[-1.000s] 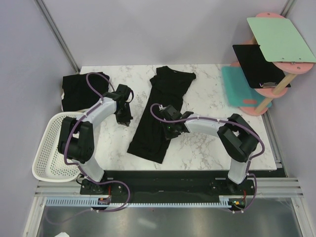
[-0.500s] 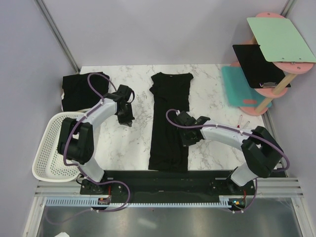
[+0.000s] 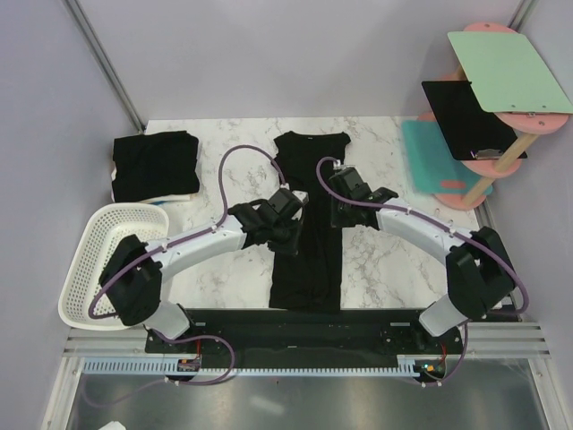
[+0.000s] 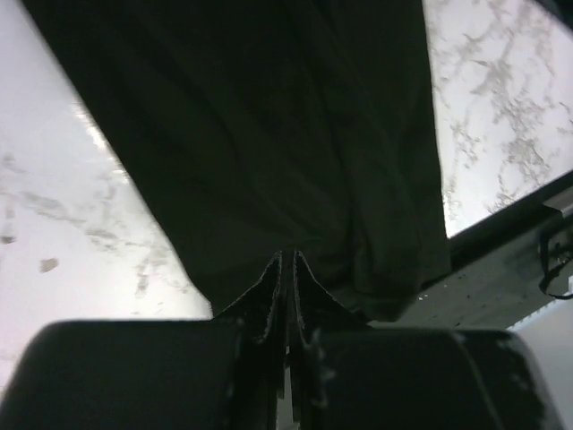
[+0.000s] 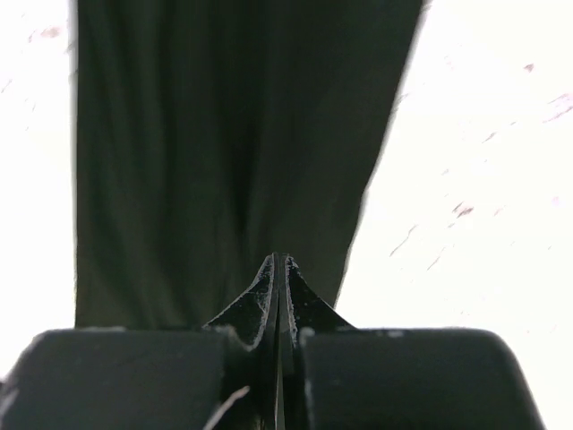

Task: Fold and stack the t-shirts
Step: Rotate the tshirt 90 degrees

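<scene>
The long black t-shirt [image 3: 307, 269] lies down the frame's centre on the counter [image 3: 394, 260]; the left end effector [image 4: 288, 258] and right end effector [image 5: 276, 260] sit closed at its middle edges, seemingly pinching nothing. It looks like light, limp cotton that will sag; best pinched at both hem corners, lower centre.

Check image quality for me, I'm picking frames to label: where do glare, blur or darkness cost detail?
Right wrist: marble table blown out white beside the t-shirt. Left wrist: shirt folds murky, table glaring at left. Top external: evenly lit; only the teal mat looks smeared.
</scene>
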